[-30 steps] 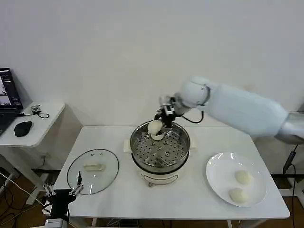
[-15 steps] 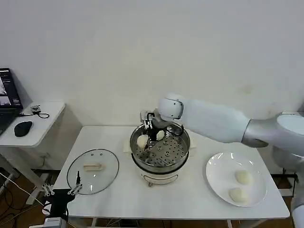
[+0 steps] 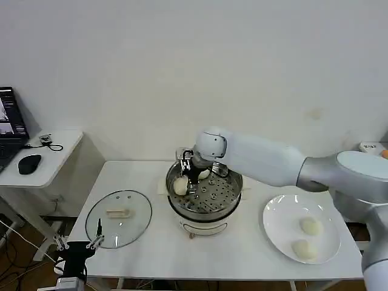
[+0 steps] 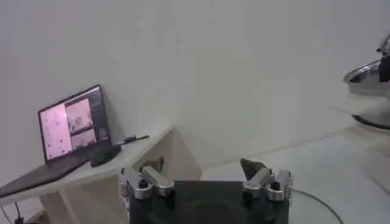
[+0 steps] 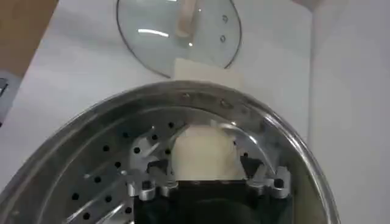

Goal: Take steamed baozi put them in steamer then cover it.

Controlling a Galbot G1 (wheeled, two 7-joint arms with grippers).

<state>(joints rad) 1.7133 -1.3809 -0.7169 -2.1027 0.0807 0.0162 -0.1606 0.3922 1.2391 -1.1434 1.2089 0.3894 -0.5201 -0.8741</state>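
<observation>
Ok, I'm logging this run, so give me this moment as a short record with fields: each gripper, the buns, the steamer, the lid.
right gripper: inside the steamer at its left wall, fingers around a baozi
left gripper: open, parked low at the table's near left edge
second baozi: in the steamer, by the far wall
steamer: table centre, uncovered
cover: flat on the table, left of the steamer
white plate: right of the steamer, two baozi on it
</observation>
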